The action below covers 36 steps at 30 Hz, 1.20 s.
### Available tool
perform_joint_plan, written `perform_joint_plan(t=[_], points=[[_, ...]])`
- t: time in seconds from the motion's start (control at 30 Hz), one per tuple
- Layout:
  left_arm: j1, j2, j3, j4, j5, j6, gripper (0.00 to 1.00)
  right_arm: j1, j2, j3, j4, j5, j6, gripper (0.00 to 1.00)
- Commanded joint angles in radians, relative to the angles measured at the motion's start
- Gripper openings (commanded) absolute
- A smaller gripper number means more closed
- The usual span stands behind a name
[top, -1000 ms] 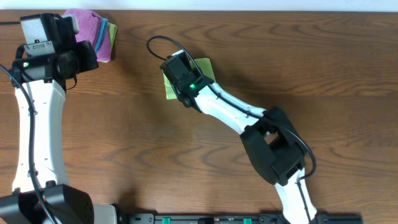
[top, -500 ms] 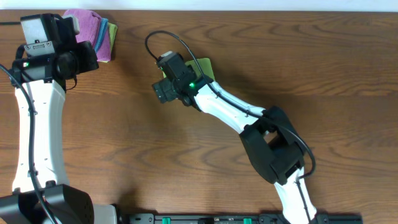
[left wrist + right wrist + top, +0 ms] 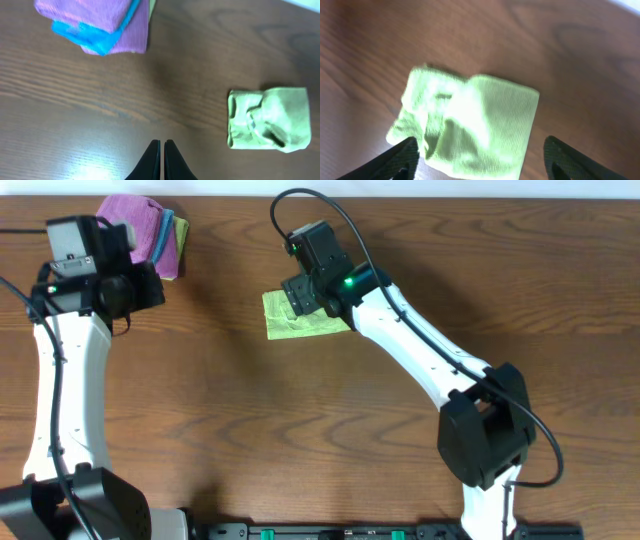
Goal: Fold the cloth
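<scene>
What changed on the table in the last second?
The right gripper let go of the cloth and drew back toward the far edge, jaws open. The cloth now lies uncovered, folded small, in about the same spot. The left gripper stayed shut, barely shifted, and the pile of cloths did not move.

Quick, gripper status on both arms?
Left gripper: closed, holding nothing.
Right gripper: open above the cloth, holding nothing.

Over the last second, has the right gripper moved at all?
Yes. In the overhead view the right gripper has shifted toward the far edge of the table, uncovering most of the cloth that it sat over before.
</scene>
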Motion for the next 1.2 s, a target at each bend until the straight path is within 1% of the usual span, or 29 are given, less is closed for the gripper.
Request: perform_joint_plan(t=[0.0,0.13,0.27,0.37,0.43,0.63,0.73,0.83,0.9,1.17], points=[[0.001,0.004,-0.049,0.014,0.038,0.021,0.06,0.018,0.038,-0.006,-0.025,0.01,-0.016,0.77],[0.0,0.003,-0.069,0.023,0.076,0.021,0.06,0.062,0.073,-0.006,-0.035,0.008,-0.033,0.76],[0.0,0.003,-0.069,0.03,0.076,0.021,0.07,0.102,0.092,-0.006,-0.005,0.073,-0.087,0.79],[0.0,0.004,-0.069,0.03,0.076,0.022,0.1,0.107,0.133,-0.006,-0.01,0.099,-0.087,0.79],[0.0,0.004,-0.069,0.03,0.076,0.022,0.1,0.106,0.153,-0.006,-0.022,0.107,-0.087,0.78],[0.0,0.003,-0.069,0.032,0.076,0.022,0.1,0.107,0.204,-0.006,-0.03,0.219,-0.087,0.76],[0.0,0.003,-0.069,0.033,0.076,0.022,0.11,0.107,0.224,-0.006,-0.027,0.232,-0.085,0.73],[0.0,0.003,-0.069,0.034,0.075,0.023,0.11,0.105,0.224,-0.005,-0.01,0.232,-0.083,0.72],[0.001,0.004,-0.069,0.035,0.074,0.045,0.11,0.105,0.224,-0.002,0.005,0.232,-0.083,0.72],[0.005,0.004,-0.07,0.039,-0.014,0.086,0.11,0.109,0.224,0.042,-0.001,0.231,-0.083,0.73]])
